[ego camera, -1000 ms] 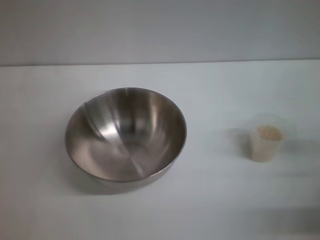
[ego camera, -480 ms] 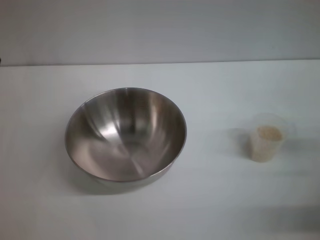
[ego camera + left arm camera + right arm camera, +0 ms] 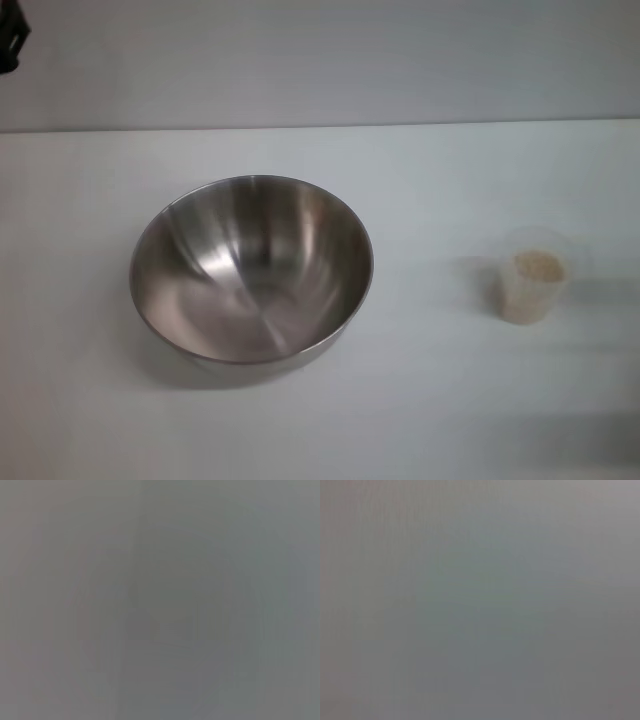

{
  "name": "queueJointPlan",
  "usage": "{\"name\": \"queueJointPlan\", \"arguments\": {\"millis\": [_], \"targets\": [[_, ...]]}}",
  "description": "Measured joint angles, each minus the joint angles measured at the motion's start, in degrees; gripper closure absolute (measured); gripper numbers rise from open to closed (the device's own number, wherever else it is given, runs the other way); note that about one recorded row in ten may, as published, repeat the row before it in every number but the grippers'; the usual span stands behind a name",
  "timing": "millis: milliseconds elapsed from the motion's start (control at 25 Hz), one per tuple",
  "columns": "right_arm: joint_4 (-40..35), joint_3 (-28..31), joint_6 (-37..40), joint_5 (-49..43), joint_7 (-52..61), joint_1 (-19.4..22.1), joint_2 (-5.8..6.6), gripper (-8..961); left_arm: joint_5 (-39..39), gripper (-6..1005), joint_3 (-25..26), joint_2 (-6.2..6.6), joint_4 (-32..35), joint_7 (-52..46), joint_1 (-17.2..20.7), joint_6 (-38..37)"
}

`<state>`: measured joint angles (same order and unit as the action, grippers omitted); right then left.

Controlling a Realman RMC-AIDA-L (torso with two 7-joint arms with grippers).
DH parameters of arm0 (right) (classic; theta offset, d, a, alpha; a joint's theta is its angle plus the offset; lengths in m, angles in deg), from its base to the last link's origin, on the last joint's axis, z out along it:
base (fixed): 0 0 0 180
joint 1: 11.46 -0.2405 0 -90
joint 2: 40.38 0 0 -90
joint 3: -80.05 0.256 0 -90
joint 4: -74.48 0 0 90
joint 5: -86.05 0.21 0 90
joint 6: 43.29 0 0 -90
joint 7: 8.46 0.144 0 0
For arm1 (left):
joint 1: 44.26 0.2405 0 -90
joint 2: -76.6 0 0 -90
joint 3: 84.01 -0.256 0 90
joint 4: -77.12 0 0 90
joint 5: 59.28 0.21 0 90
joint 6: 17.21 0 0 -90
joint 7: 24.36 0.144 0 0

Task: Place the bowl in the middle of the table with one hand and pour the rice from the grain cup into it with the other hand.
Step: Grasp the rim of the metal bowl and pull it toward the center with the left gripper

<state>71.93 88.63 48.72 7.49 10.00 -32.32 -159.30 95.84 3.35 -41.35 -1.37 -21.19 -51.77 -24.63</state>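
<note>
Bowl (image 3: 251,270) sits left of center on the tabletop (image 3: 420,400), cup (image 3: 533,277) of rice (image 3: 538,266) well apart on the right. Left pincer (image 3: 12,38) barely peeks in top-left, can't tell its state.

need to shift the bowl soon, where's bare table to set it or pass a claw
Bare table lies between the bowl and the grain cup, along the far edge behind both, and in front of them. Left of the bowl is open too. Nothing is crowded; a dark part, probably the left claw, shows top left.
</note>
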Motion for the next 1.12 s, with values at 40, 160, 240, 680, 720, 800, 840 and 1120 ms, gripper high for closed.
{"name": "queueJointPlan", "arguments": {"millis": [40, 160, 240, 680, 720, 800, 840, 1120], "targets": [[0.0, 0.0, 0.0, 0.0, 0.0, 0.0, 0.0, 336, 0.1, 385, 0.8, 0.0, -3.2, 0.0, 0.1, 5.6], [0.0, -0.1, 0.0, 0.0, 0.0, 0.0, 0.0, 336, 0.1, 390, 4.7, 0.01, -14.8, 0.0, 0.3, 27.4], [0.0, -0.1, 0.0, 0.0, 0.0, 0.0, 0.0, 336, 0.1, 393, 5.5, 0.02, -17.2, 0.0, 0.2, 32.4], [-0.6, -0.2, 0.0, -0.3, 0.0, -0.8, 0.07, 337, -0.6, 412, 8.7, -0.22, -31.5, 3.6, -2.0, 70.6], [-0.7, -0.2, 0.0, -0.3, 0.0, -0.8, 0.07, 337, -0.8, 414, 8.6, -0.26, -31.5, 3.7, -2.3, 71.9], [-0.8, -0.2, 0.0, -0.4, 0.0, -0.9, 0.08, 337, -1.1, 417, 8.4, -0.36, -31.0, 3.5, -3.5, 75.8], [-0.8, -0.2, 0.0, -0.4, 0.0, -0.9, 0.09, 337, -1.3, 419, 8.4, -0.39, -30.8, 3.4, -3.7, 76.7], [-1.3, -0.2, 0.0, -0.4, 0.0, -1.3, 0.09, 337, -2.6, 431, 7.6, -0.5, -27.4, 2.9, -4.9, 79.1]]}}
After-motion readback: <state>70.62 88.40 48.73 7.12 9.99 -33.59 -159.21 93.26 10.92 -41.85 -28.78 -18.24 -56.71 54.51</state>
